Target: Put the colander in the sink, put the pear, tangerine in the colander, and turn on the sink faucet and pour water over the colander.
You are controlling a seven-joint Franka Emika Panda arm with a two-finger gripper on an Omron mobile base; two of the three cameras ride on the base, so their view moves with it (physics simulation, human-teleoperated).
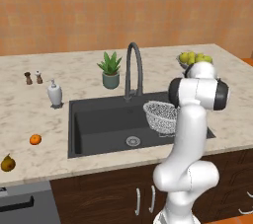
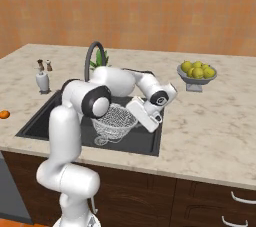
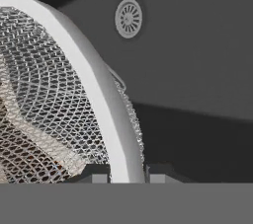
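Hand view shows the colander up close, its thin white rim running between the two dark finger tips, so the jaws are clamped on that rim with the gripper riding along its edge. Beyond the mesh lies the dark floor of the sink with its round silver drain.

In the left base view the colander hangs tilted over the right part of the sink, above the basin floor and near its right wall, not yet resting. The sink faucet arches up just behind the basin. The tangerine and the pear wait on the desk well to the left of the sink, apart from each other.

The step in hand looks like lowering the colander into the basin. To do it well, I judge the arm should level the bowl so its mouth faces up, bring it down until the base sits flat on the sink floor, and place it toward the middle, under the spout's reach, with the rim free of the side wall. The jaws should part only once the colander is bearing on the floor, or the light mesh may tip or roll toward the drain.
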